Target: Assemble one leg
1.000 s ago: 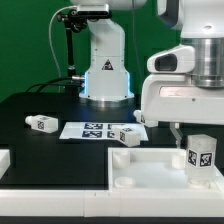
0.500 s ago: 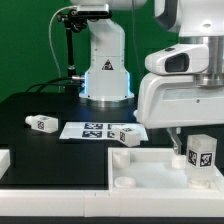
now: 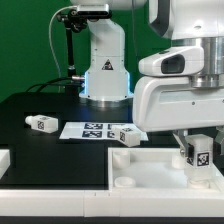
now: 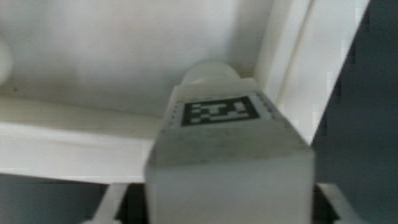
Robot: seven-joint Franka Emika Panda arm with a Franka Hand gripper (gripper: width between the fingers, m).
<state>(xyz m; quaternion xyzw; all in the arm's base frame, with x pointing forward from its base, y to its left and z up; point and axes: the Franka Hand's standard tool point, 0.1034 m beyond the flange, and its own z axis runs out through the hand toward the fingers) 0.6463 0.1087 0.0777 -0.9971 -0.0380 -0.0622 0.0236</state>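
Note:
My gripper (image 3: 197, 141) is shut on a leg (image 3: 199, 154), a small white block with a black-and-white tag. It holds the leg upright over the large white tray-like part (image 3: 150, 160), at that part's end on the exterior view's right. In the wrist view the leg (image 4: 221, 120) fills the space between the fingers of the gripper (image 4: 222, 205), and its far end points into the recess beside the tray's raised wall (image 4: 294, 60). Whether the leg touches the tray floor is hidden.
Two more legs lie on the black table, one (image 3: 41, 123) at the exterior view's left and one (image 3: 127, 137) by the tray. The marker board (image 3: 92, 129) lies between them. The robot base (image 3: 106, 75) stands behind. A white part (image 3: 4, 160) sits at the left edge.
The arm and the held leg have shifted a little toward the exterior view's left and slightly down over the tray. The other parts have not moved.

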